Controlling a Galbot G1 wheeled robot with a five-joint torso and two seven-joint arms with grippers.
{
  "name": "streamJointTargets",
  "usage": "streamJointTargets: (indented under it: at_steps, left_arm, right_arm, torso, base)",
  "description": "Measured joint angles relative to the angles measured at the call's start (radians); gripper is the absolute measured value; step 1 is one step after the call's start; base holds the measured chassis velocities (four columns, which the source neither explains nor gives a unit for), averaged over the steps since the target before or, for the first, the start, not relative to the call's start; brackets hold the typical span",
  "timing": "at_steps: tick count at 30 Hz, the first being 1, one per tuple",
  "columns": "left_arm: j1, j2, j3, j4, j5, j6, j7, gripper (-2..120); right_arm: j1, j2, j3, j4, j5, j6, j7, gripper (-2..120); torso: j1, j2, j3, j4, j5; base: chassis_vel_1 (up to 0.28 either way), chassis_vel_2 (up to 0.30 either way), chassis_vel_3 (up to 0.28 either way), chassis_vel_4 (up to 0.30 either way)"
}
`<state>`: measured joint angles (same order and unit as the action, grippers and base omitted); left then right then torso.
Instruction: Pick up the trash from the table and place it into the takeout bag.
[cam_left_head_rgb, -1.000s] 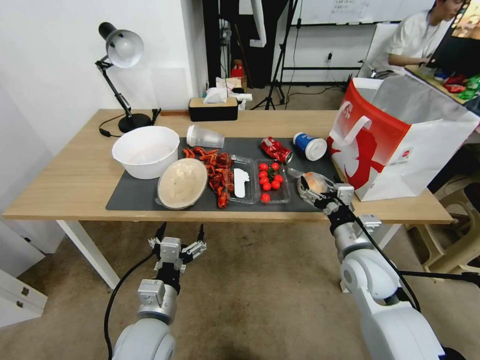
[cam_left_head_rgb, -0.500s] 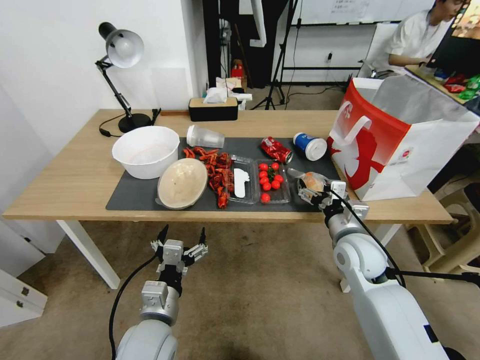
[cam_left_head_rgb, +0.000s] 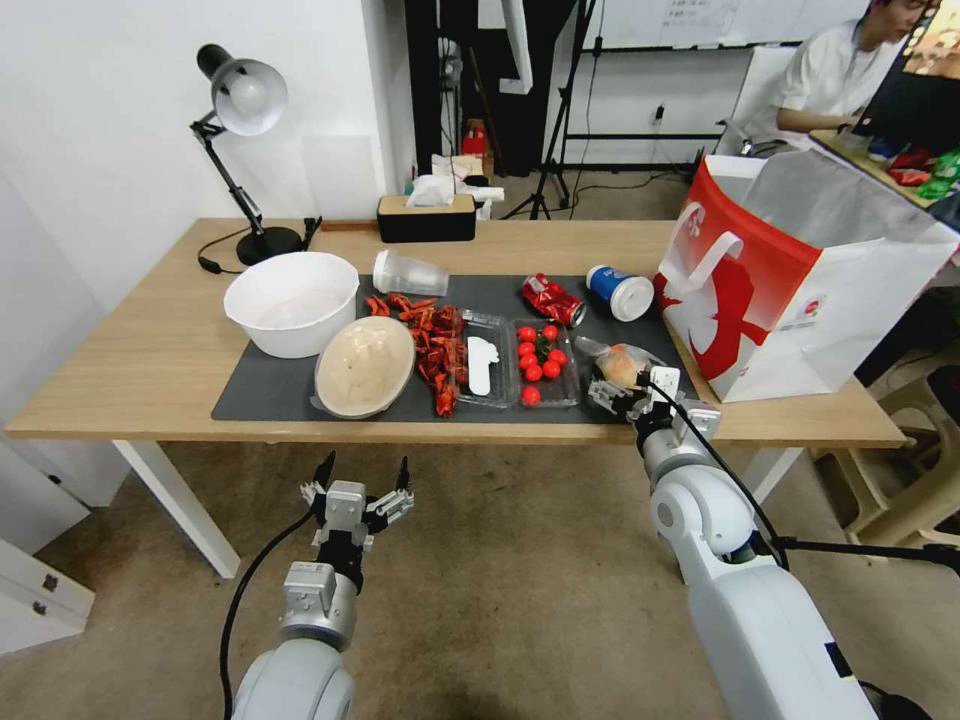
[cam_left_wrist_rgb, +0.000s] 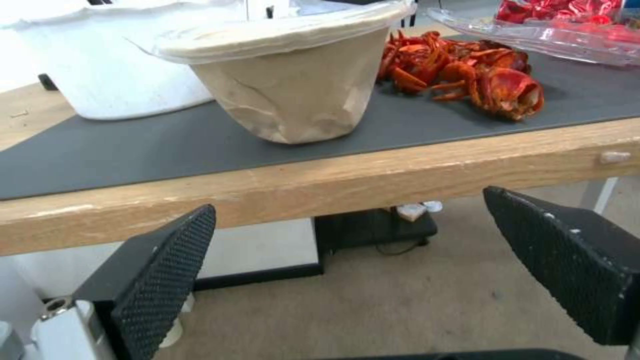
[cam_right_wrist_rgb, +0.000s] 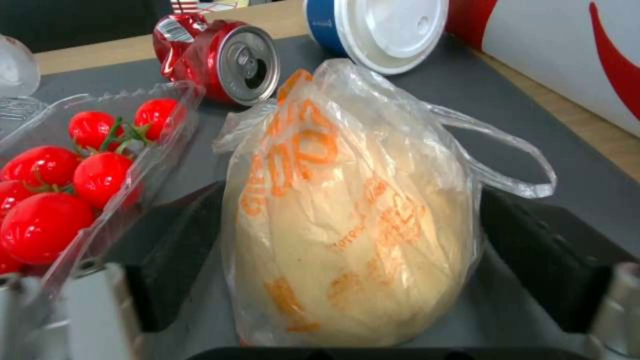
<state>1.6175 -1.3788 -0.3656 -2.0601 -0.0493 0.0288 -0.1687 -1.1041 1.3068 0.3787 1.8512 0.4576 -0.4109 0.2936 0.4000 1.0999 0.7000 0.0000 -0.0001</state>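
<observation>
A bun in clear plastic wrap (cam_left_head_rgb: 620, 364) (cam_right_wrist_rgb: 347, 210) sits at the mat's front right, and my right gripper (cam_left_head_rgb: 622, 382) (cam_right_wrist_rgb: 350, 197) is starting to close around it, one finger on each side. Behind it lie the crushed red can (cam_left_head_rgb: 552, 298) (cam_right_wrist_rgb: 227, 60) and the blue-and-white cup (cam_left_head_rgb: 620, 292) (cam_right_wrist_rgb: 380, 25). The takeout bag (cam_left_head_rgb: 800, 280) stands open at the table's right end. The clear plastic cup (cam_left_head_rgb: 410, 273), beige dish (cam_left_head_rgb: 365, 365) (cam_left_wrist_rgb: 287, 90) and red shell leftovers (cam_left_head_rgb: 435, 345) (cam_left_wrist_rgb: 460, 70) lie on the mat (cam_left_head_rgb: 270, 395). My left gripper (cam_left_head_rgb: 362, 472) (cam_left_wrist_rgb: 350, 207) hangs open below the table's front edge (cam_left_head_rgb: 150, 425).
A white bowl (cam_left_head_rgb: 292, 300) stands at the mat's left. A clear tray of tomatoes (cam_left_head_rgb: 543, 362) lies right beside the bun, and a clear tray with a white spoon (cam_left_head_rgb: 485, 370) next to it. A desk lamp (cam_left_head_rgb: 240, 100) and a tissue box (cam_left_head_rgb: 427, 215) stand at the back.
My right gripper has shifted a little left and back toward the table's front edge, the bun staying between its fingers. My left gripper has sunk slightly.
</observation>
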Motion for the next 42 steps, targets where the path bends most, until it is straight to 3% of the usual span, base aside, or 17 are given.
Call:
streamJointTargets:
  at_steps: [3,7,16,22,25,34,36,42]
  left_arm:
    - [0.003,0.006,-0.003,-0.002,0.0,-0.006,0.0,100]
    - [0.004,0.009,-0.005,-0.004,-0.002,-0.013,0.0,100]
    - [0.018,0.013,-0.005,-0.015,-0.009,-0.027,-0.009,100]
    - [0.032,0.001,0.001,-0.024,-0.009,-0.031,-0.013,100]
    - [0.036,-0.001,0.003,-0.031,-0.009,-0.036,-0.022,100]
    - [0.053,0.001,-0.013,-0.061,-0.008,-0.041,-0.028,100]
    - [0.066,-0.009,-0.016,-0.069,0.006,-0.044,-0.032,100]
    - [0.066,-0.008,-0.026,-0.069,0.011,-0.044,-0.043,100]
  right_arm:
    - [-0.003,0.011,-0.005,0.007,0.0,-0.012,0.017,74]
    - [-0.01,0.016,-0.006,0.012,0.0,-0.013,0.023,65]
    - [-0.041,0.007,0.003,0.049,0.004,-0.013,0.03,27]
    - [-0.058,-0.041,0.024,0.108,0.016,-0.01,0.01,15]
    - [-0.066,-0.106,0.038,0.172,0.017,-0.008,-0.024,9]
    - [-0.022,-0.3,0.065,0.293,0.087,-0.008,-0.073,9]
    - [0.023,-0.405,0.084,0.325,0.183,-0.008,-0.05,9]
    - [0.177,-0.524,0.066,0.286,0.33,0.012,0.019,9]
  torso:
    - [0.0,0.0,0.0,0.0001,0.0]
    - [0.0,0.0,0.0,0.0,0.0]
    - [0.0,0.0,0.0,0.0,0.0003]
    - [0.0,0.0,0.0,0.0,0.0001]
    - [0.0,0.0,0.0,-0.0001,0.0]
    - [0.0,0.0,0.0,0.0,0.0001]
    - [0.0,0.0,0.0,-0.0003,0.0004]
    - [0.0,0.0,0.0,0.0003,-0.0001]
  base:
    - [0.0,0.0,0.0,0.0]
    - [0.0,0.0,0.0,0.0]
    - [0.0,0.0,0.0,0.0]
    - [0.0,0.0,0.0,0.0]
    - [0.0,0.0,0.0,0.0]
    - [0.0,0.0,0.0,0.0]
    - [0.0,0.0,0.0,0.0]
    - [0.0,0.0,0.0,0.0]
